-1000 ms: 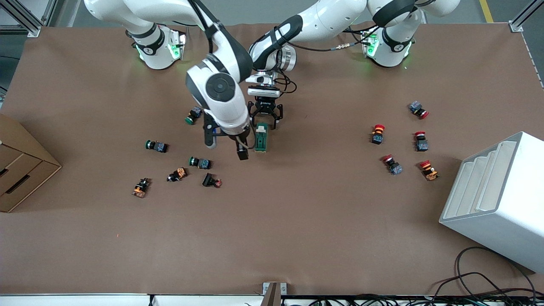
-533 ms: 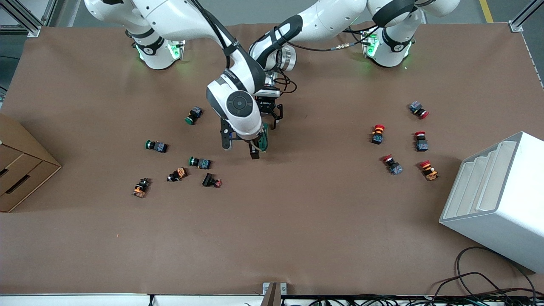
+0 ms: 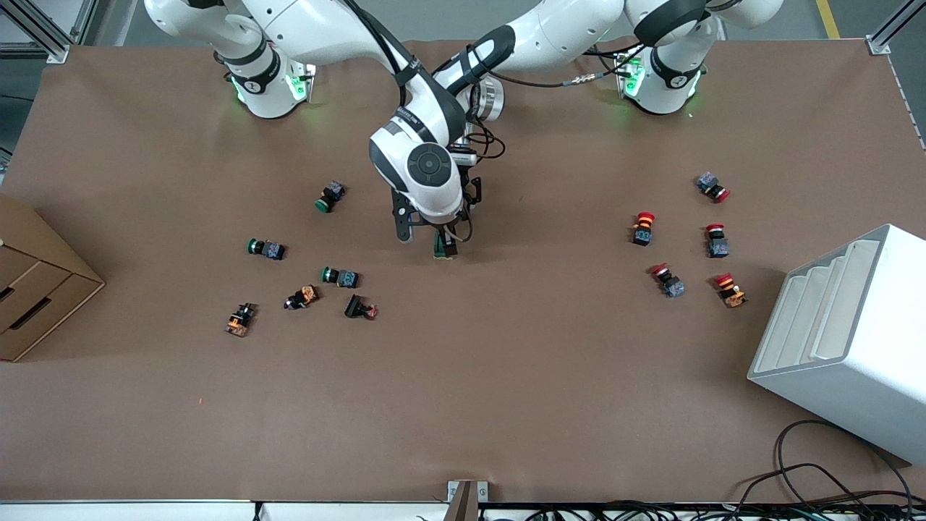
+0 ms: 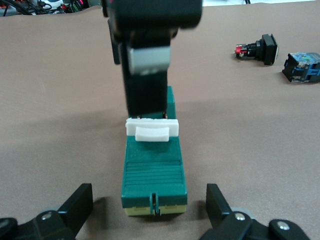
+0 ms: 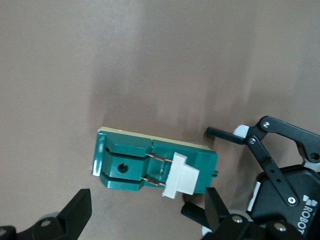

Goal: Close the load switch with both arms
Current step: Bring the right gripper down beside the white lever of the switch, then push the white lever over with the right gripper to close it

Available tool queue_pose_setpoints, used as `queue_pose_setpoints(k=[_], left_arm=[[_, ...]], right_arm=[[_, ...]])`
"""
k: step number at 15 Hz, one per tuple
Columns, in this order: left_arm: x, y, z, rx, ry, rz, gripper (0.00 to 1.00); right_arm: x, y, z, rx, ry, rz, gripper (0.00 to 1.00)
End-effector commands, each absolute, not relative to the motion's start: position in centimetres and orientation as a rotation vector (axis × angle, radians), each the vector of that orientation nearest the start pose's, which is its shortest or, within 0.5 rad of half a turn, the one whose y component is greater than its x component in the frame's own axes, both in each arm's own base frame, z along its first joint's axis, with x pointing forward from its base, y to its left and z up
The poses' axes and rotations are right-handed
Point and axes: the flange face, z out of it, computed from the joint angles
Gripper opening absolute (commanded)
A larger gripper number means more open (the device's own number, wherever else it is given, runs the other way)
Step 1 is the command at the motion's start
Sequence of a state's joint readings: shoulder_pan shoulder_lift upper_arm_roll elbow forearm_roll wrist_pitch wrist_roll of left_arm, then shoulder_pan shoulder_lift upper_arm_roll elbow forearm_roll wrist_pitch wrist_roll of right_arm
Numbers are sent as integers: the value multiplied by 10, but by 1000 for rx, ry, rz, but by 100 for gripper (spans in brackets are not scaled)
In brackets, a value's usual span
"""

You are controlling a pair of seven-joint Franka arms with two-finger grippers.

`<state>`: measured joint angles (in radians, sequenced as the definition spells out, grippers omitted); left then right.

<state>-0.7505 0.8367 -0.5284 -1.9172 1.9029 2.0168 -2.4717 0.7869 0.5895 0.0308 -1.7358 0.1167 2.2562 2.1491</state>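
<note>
Readable writing: part of a white "ROBOT…" mark on the black body of my left tool (image 5: 235, 136), seen from the right wrist view. No labels legible on the switch or buttons.

The load switch (image 3: 443, 244) lies flat on the brown worktop (image 3: 506, 362), near the middle and toward the arm bases. Dark green body, cream base edge, white handle piece (image 4: 152, 130) on top. In the right wrist view the handle (image 5: 181, 181) sits on two thin metal blades.

My left tool (image 4: 150, 210) sits low at one end of the switch, fingers (image 4: 77, 205) spread wide, one to each side of the body, not touching it. My right tool (image 3: 443, 242) is over the other end; from the left wrist view, one black finger (image 4: 145, 85) comes down just beside the white handle. In the right wrist view its fingers (image 5: 80, 207) are apart and clear of the switch. Neither tool grips anything.

Room: bare worktop all round the switch. Green-capped buttons (image 3: 340, 276) are scattered toward the right arm's end, red-capped buttons (image 3: 676, 250) toward the left arm's end, both groups well apart from the switch. A cardboard box (image 3: 36, 289) sits at the right arm's end edge and a white stepped bin (image 3: 846, 340) at the left arm's end. Cables (image 3: 803, 477) run by the front edge.

Surface: matte brown sheet, smooth, faint creases.
</note>
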Motion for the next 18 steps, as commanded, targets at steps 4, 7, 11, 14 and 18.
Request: queue_pose_setpoints(k=[4,7,11,14,18], left_arm=[[223,-558,76,-2826,190,-1484,100],[225,-557,78,-2828,176,-1486,100],[226,-556,78,-2823,181,-1485,100],[227,-556,79,-2816,191,-1487,100],[226,-553,78,-2814,196,-1481,100]], right_arm=[[431,486,218,-2386,2081,175,100],[430,484,214,-2369,2080,168,100],[431,481,215,-2375,2073,148,100],[432,476,212,-2371,2058,128,100],[433,473,210,-2377,2038,100,100]])
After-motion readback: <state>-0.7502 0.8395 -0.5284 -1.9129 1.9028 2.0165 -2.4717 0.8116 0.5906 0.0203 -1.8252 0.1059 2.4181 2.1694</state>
